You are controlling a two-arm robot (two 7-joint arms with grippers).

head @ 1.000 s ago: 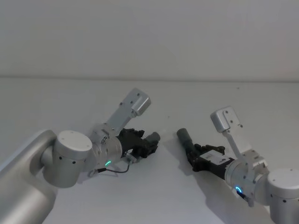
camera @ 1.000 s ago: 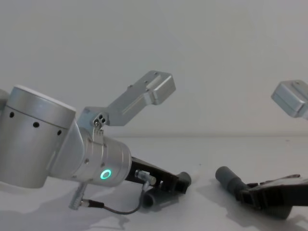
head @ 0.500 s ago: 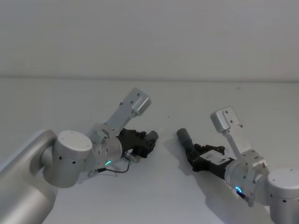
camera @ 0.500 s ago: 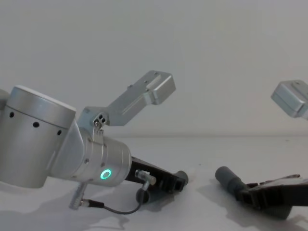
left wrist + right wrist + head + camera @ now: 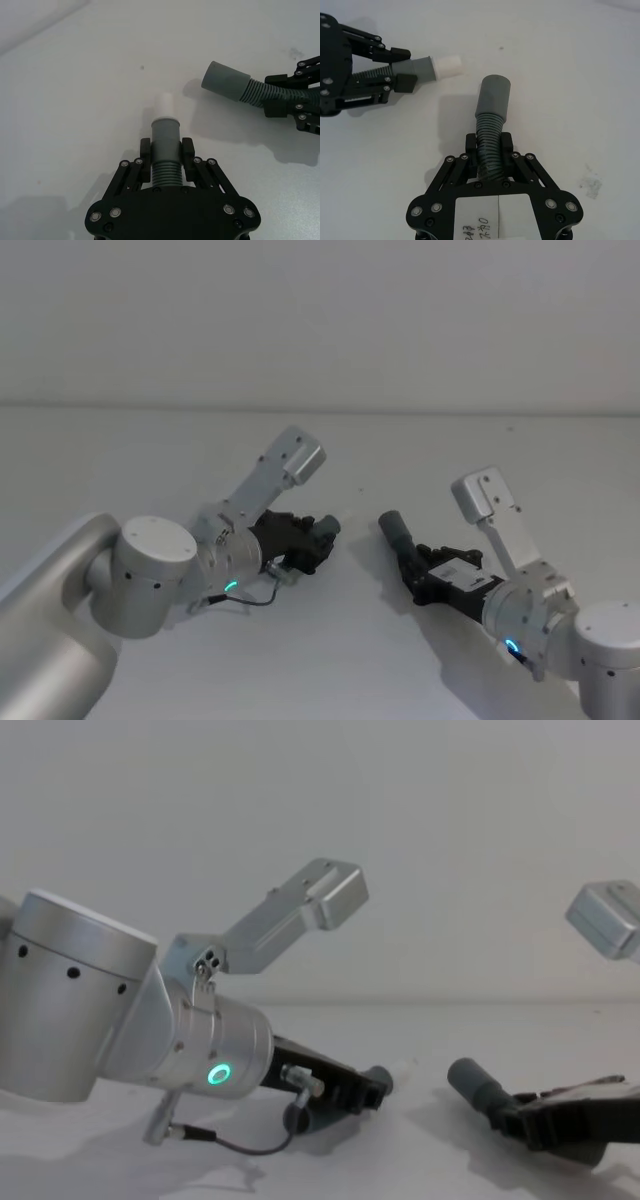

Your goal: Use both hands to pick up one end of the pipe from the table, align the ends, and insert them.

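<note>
Left gripper: at about 6 o'clock from the middle of the head view, low over the table, its fingers drawn in narrow and clamped on the short piece
Short piece: points toward 2 o'clock in the head view; the fingers grip a smooth grey collar, and its front end and the white tip stick out past them
Right gripper: at about 4 o'clock from the middle of the head view, fingers narrow and clamped on the ribbed piece
Ribbed piece: points toward 11 o'clock in the head view, its smooth cuff leading, clear of the fingers
Ends: apart and not lined up; the cuff lies at about 3 o'clock from the white tip, with bare table between them
Hidden: the rear of each piece runs under its gripper's palm and is lost there, so neither piece's full length shows
Hard to make out: the white tip all but melts into the white table in the head and chest views; the wrist views show it plainly
Cut off: the right gripper runs off the right edge of the chest view, and the right arm off the lower right corner of the head view
Contact with table: shadows lie under both pieces, but whether either one touches the surface cannot be told
</note>
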